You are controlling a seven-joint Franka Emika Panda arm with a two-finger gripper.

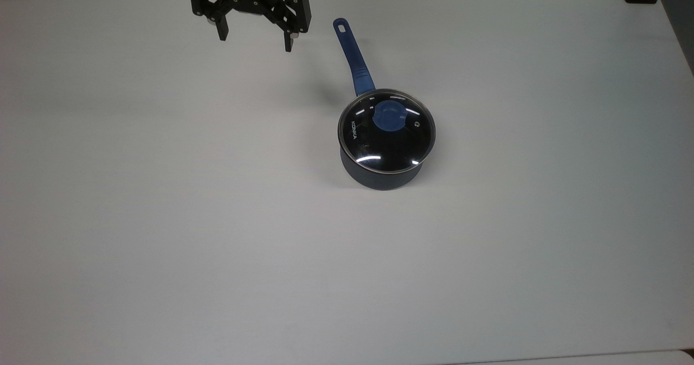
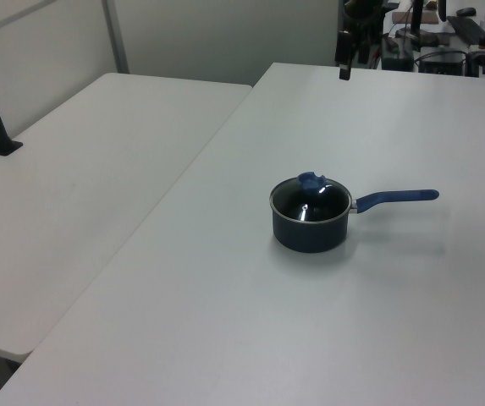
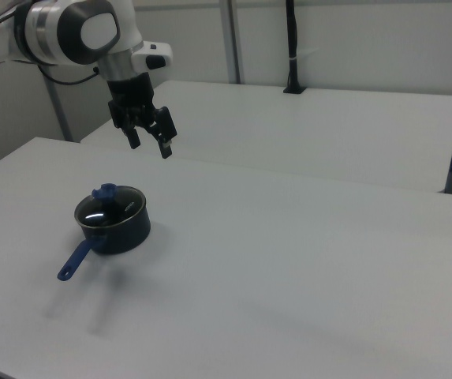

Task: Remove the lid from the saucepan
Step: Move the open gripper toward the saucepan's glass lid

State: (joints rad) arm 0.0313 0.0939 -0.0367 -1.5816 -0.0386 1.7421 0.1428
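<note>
The gripper [image 1: 255, 38] hangs in the air with its fingers spread wide and empty, well apart from the saucepan [image 1: 379, 172], which sits on the white table [image 1: 162, 218] with the lid [image 1: 386, 130] on it.

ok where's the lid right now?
The lid sits on the saucepan, right of centre in the top view; the open gripper hangs apart toward the top view's upper left.
</note>
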